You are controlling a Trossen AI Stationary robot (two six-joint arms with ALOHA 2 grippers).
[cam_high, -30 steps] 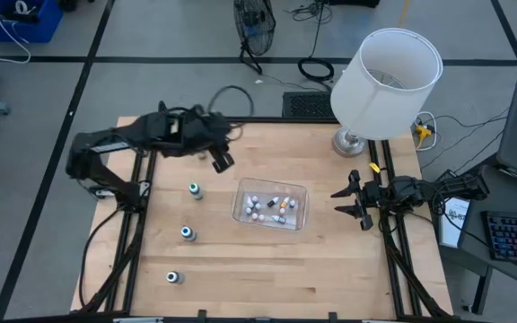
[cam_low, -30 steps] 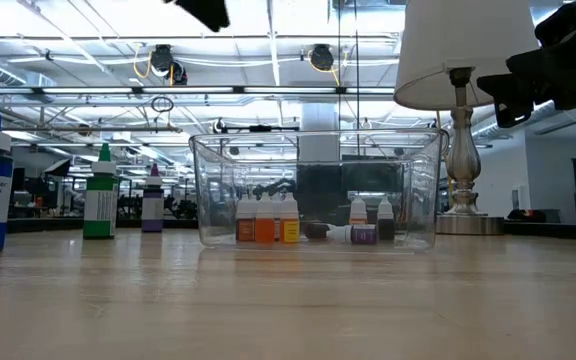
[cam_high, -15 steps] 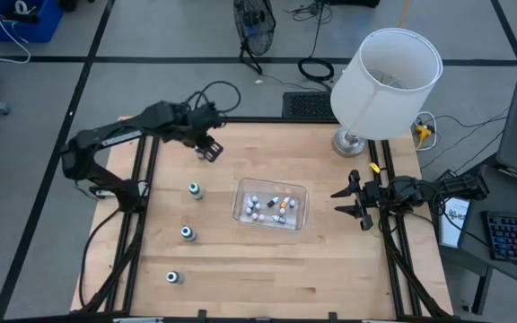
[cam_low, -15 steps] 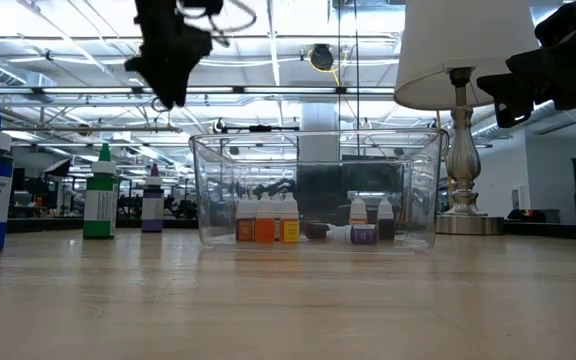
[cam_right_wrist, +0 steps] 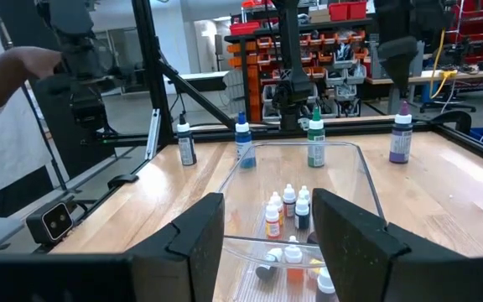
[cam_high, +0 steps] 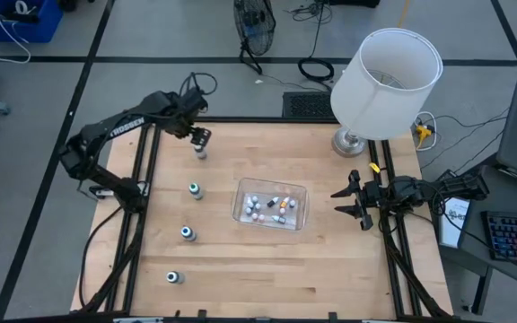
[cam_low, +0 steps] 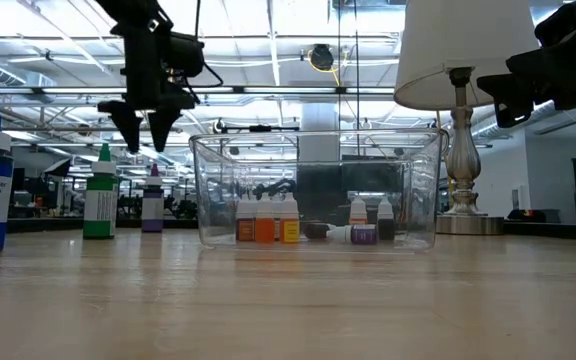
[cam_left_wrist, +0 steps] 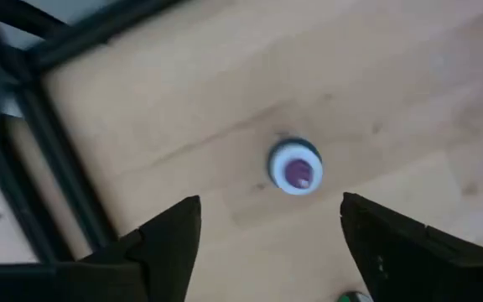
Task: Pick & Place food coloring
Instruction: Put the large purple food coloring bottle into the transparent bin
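Note:
Four food coloring bottles stand upright in a row on the table's left part: a purple-capped one (cam_high: 201,152) (cam_low: 153,200) (cam_left_wrist: 296,168) farthest back, then a green-capped one (cam_high: 194,189), a blue-capped one (cam_high: 187,233) and a dark-capped one (cam_high: 174,277). Several tiny bottles (cam_high: 270,208) lie and stand in the clear tub (cam_high: 302,192). My left gripper (cam_low: 143,128) (cam_left_wrist: 268,205) hangs open, fingers pointing down, above the purple-capped bottle without touching it. My right gripper (cam_high: 353,203) (cam_right_wrist: 262,218) waits open at the table's right edge, pointing level at the tub.
A table lamp (cam_high: 384,81) with a white shade stands at the far right corner. Black frame rails (cam_high: 142,179) run along the table's left and right sides. A person's hand (cam_right_wrist: 15,67) shows beyond the table's near left side.
My left gripper has swung from near the tub's far left corner toward the table's far left, come down and rolled. It now hangs over the purple-capped bottle. Its fingers have opened in the last half second. No bottle has moved.

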